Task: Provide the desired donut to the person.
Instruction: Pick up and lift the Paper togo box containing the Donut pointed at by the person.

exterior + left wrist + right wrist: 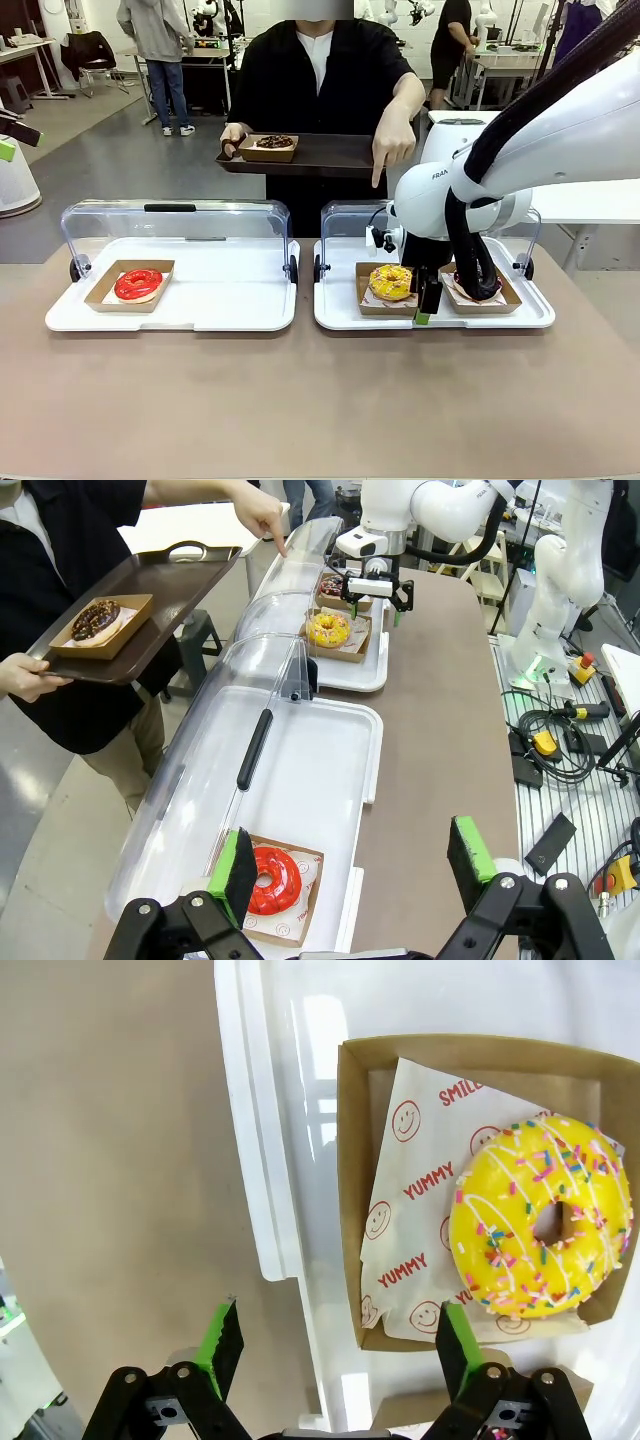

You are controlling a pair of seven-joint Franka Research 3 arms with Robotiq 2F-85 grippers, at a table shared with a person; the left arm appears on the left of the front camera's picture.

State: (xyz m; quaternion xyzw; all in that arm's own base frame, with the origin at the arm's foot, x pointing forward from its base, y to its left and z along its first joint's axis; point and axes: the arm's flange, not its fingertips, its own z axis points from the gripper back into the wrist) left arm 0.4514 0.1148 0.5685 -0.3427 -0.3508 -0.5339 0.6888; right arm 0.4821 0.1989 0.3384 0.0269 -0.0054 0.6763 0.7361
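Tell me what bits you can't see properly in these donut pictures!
- Dark donut under the right arm: in the front view the arm's black cable covers it. In the left wrist view it is far off and small, so its topping is unclear.
- Red donut: in the left wrist view a pad of the left gripper hides one side.
- Person's pointing hand: which donut it picks is not clear in either view.
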